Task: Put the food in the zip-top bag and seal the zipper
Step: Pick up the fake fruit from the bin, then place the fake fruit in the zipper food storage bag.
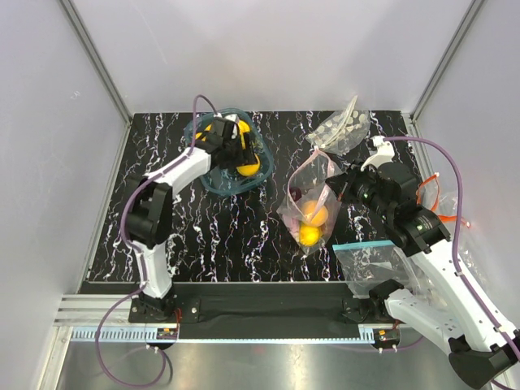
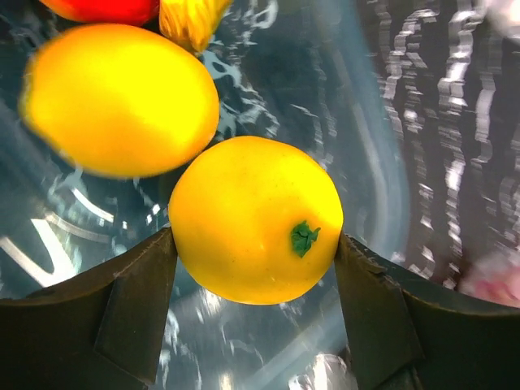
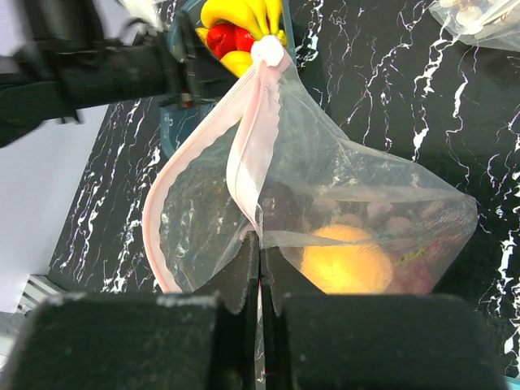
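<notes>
Now the left gripper (image 2: 253, 244) is clamping a lemon (image 2: 252, 215) between both fingers inside the teal bowl (image 1: 213, 183), its arm stretching toward the far left, while the right gripper (image 3: 260, 268), arm bending inward, is pinching the rim of the bag (image 3: 341, 179), which is lying mid-table on black marble (image 1: 244, 236) between white walls (image 1: 284, 49).

Lab — white walls (image 1: 268, 49), aluminium rails (image 1: 96, 61)

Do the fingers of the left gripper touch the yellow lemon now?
Touching. The left wrist view shows the lemon pressed between both fingers of the left gripper, with no gap visible on either side.
</notes>
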Tool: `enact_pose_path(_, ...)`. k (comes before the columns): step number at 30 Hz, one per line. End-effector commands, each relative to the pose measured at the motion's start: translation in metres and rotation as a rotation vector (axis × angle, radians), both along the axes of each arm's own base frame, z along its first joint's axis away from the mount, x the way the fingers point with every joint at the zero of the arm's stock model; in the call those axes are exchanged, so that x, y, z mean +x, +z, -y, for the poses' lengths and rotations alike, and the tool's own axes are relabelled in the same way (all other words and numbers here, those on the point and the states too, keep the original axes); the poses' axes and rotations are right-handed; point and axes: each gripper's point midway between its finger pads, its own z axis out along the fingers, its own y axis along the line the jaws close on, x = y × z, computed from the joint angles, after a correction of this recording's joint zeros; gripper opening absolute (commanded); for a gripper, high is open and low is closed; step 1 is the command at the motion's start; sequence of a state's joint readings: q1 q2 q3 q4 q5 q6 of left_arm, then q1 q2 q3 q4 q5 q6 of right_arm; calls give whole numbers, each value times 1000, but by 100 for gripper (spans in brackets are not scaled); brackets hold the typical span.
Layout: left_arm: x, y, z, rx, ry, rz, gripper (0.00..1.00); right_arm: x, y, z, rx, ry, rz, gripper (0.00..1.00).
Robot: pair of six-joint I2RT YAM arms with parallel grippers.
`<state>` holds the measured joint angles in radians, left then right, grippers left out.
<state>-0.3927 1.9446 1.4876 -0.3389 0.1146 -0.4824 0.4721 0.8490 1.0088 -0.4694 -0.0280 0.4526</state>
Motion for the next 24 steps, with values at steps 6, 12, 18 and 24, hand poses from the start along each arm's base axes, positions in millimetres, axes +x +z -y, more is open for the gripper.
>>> enact_pose_path(6, -38, 139, 6, -179, -61, 281, 54, 3, 9, -11, 55, 34, 29, 0)
enact_pose_path(12, -85, 197, 30, -278, -147, 391, 53, 5, 5, -20, 71, 62, 5, 0)
enact_pose_path(18, -140, 246, 57, -334, -234, 486, 52, 5, 6, -24, 88, 76, 2, 0)
enact_pose_path(24, -180, 266, 88, -381, -315, 515, 52, 4, 11, -24, 98, 75, 10, 0)
